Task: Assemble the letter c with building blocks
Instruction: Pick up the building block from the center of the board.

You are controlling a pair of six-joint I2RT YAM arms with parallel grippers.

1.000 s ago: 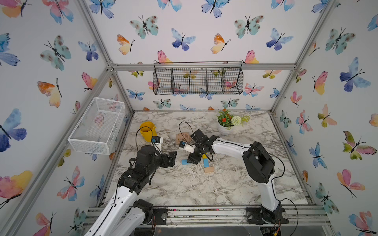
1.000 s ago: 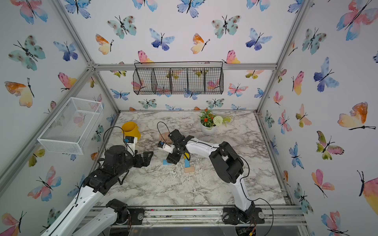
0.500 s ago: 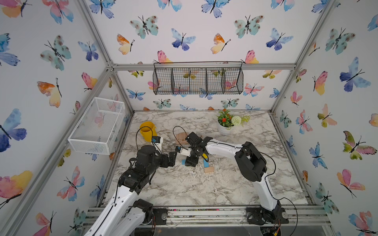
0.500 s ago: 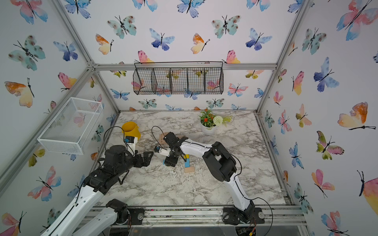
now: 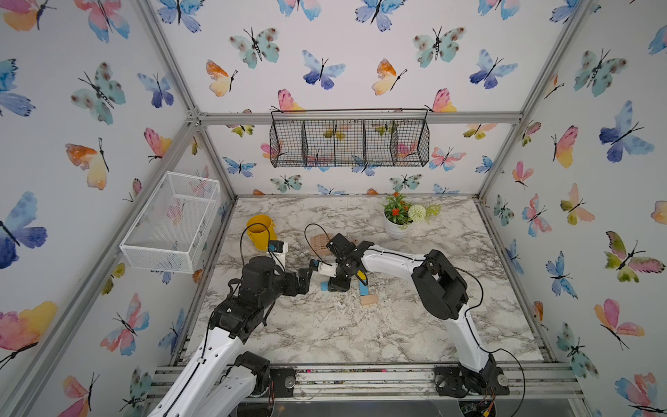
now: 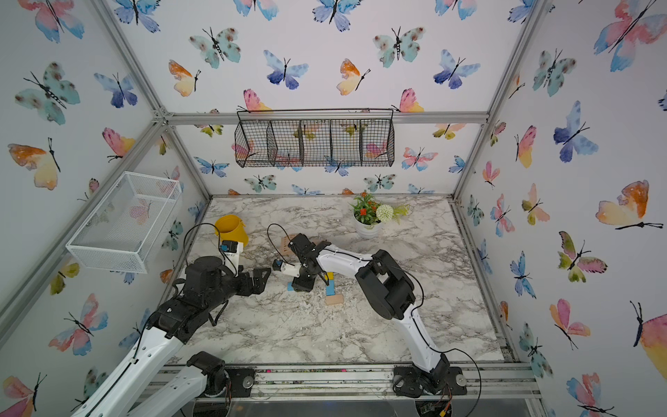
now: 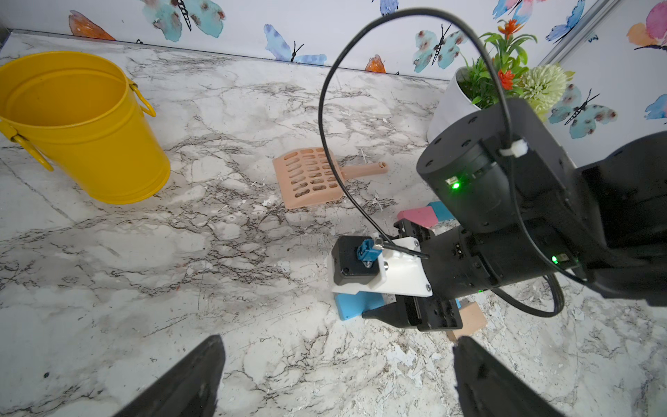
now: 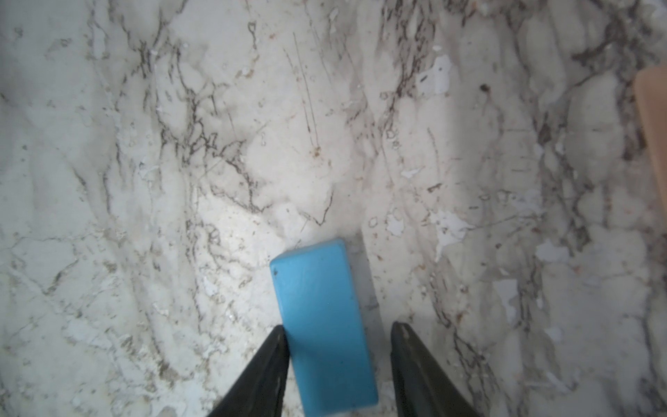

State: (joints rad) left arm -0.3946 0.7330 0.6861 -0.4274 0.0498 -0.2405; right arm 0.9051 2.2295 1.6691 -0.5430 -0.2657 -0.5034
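Observation:
A light blue block (image 8: 317,289) lies flat on the marble between the fingers of my right gripper (image 8: 339,326). One finger touches its side and a gap remains at the other, so the gripper is open. Both top views show that gripper (image 5: 339,285) pointing down over the block (image 5: 325,286) (image 6: 290,286). Just right of it lie a yellow block (image 5: 361,276), a blue block (image 5: 362,287) and a tan wood block (image 5: 369,299). A pink block (image 7: 418,216) and a teal block (image 7: 440,210) lie behind the right wrist. My left gripper (image 7: 337,341) hovers wide open and empty beside them.
A yellow bucket (image 5: 260,231) stands at the back left, with a peach slotted scoop (image 5: 321,240) to its right. A white flower pot (image 5: 395,227) stands further back right. A white wire basket (image 5: 169,224) juts from the left wall. The two grippers are close together.
The right arm has shifted slightly left, and its jaws have narrowed around the light blue block. The left arm has not moved.

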